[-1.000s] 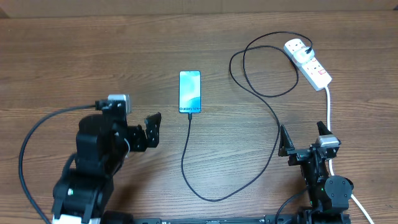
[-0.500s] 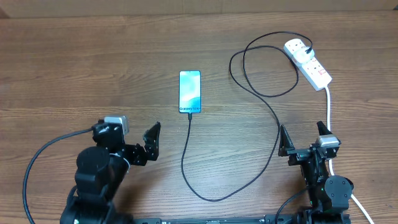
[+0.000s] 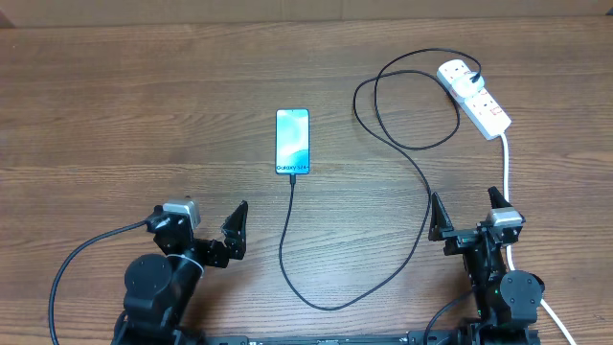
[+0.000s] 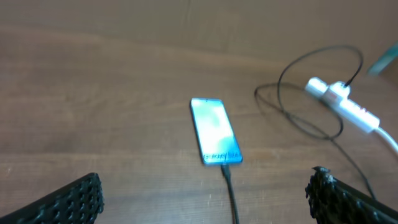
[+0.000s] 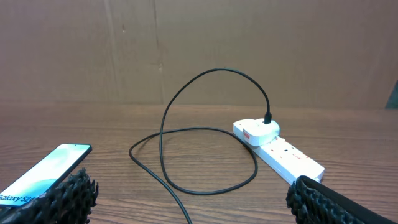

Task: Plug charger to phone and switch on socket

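Fingers spread and empty on both: left gripper [image 3: 209, 228] at 7 o'clock, right gripper [image 3: 467, 217] at 5. Phone [image 3: 293, 141] centre, charger [image 3: 284, 251] tip at its 6 o'clock edge, looks seated. Socket [image 3: 476, 96] at 2 o'clock: light, likely slides; press straight down.

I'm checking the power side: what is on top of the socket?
A white adapter is plugged into the socket at its far end, with the charger cable entering it. The outlet and pins beneath the adapter are covered.

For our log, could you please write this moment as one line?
charger in phone; left gripper open; right gripper open; socket unattended
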Robot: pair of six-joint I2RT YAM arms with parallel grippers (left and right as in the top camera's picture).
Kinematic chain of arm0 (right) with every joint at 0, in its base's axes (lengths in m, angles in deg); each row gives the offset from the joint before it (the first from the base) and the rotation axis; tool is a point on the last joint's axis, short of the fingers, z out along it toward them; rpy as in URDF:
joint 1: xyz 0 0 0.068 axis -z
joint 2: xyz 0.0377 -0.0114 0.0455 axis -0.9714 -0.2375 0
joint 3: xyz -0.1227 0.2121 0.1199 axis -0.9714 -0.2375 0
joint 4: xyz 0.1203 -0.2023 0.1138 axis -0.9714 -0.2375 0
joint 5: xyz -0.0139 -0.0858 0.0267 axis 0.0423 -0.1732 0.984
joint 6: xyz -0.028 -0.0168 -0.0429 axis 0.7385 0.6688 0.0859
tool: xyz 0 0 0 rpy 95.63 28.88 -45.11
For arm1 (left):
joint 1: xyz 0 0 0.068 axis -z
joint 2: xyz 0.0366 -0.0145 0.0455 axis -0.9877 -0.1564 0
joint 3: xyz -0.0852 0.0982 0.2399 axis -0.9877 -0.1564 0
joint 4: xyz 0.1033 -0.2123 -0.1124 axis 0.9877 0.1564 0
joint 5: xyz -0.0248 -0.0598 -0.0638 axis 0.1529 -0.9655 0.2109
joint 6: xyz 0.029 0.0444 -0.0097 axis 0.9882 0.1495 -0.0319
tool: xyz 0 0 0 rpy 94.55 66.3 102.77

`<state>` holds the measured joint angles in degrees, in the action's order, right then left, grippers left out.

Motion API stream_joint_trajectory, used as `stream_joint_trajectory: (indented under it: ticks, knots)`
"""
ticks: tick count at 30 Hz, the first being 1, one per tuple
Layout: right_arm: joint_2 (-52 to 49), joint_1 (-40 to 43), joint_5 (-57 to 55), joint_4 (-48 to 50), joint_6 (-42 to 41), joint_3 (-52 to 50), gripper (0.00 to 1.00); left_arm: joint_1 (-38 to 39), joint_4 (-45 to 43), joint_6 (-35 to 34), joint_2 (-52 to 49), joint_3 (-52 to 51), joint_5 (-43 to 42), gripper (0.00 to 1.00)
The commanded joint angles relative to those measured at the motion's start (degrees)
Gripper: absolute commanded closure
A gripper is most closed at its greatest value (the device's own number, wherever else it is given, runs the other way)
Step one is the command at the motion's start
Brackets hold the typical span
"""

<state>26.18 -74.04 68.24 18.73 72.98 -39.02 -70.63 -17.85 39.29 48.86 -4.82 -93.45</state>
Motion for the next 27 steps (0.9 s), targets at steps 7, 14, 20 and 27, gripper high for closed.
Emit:
stream_joint_trajectory:
  ticks: [7,14,20,27]
  knots:
    - [0.68,0.11,-0.57,0.22,0.13,-0.57,0.0,-0.24,-6.71,0.02,4.26,-6.36,1.44,0.0]
    - [0.68,0.11,-0.57,0.22,0.13,-0.57,0.0,-0.26,-6.95,0.02,4.26,-7.02,2.6,0.0]
    - [0.68,0.11,-0.57,0.22,0.13,-0.57,0.0,-0.28,-6.95,0.04,5.07,-7.13,2.99,0.0]
    - [0.68,0.11,-0.57,0.22,0.13,-0.57,0.0,-2.12,-7.52,-1.51,10.27,-10.38,2.78,0.0]
